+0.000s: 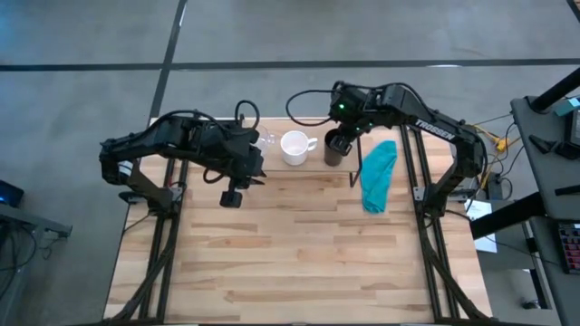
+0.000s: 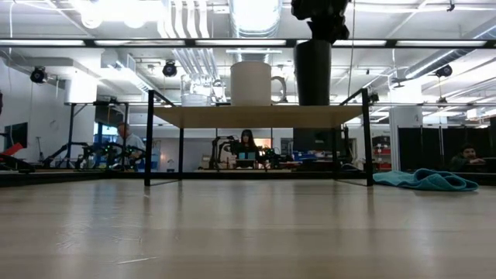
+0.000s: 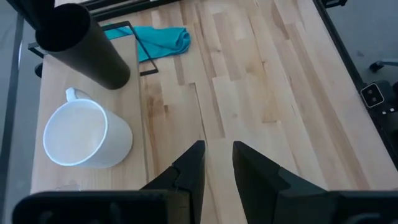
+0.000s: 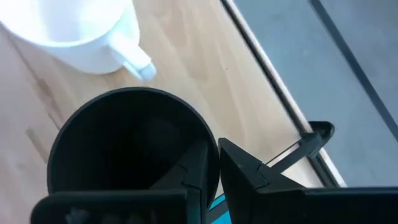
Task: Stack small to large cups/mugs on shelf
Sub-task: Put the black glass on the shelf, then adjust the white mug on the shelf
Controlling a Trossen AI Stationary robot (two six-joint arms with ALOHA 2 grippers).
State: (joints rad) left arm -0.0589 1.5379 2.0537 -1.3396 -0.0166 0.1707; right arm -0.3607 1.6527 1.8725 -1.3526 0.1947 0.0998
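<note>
The shelf (image 2: 256,116) stands at the table's far edge, with a light board top on black wire legs. On its board stand a tiny clear glass cup (image 1: 267,140), a white mug (image 1: 294,147) with its handle toward the right, and a taller black cup (image 1: 336,150), in a row from left to right. My right gripper (image 1: 347,136) is shut on the black cup's rim. My left gripper (image 1: 259,176) hovers open and empty just near of the shelf's left part, and its wrist view shows the mug (image 3: 84,135) and the black cup (image 3: 84,46). My right gripper holds the black cup by its rim (image 4: 210,149), with one finger (image 4: 194,167) inside the cup and the other (image 4: 245,169) outside. The fingers come from above, pointing down. The cup stands upright, and its base looks to be on the shelf board (image 2: 312,102).
A teal cloth (image 1: 378,175) lies crumpled on the table at the shelf's right end, partly beside its wire leg. Bare wooden tabletop (image 1: 299,254) spreads near of the shelf. In the low view, people sit in the room beyond the table.
</note>
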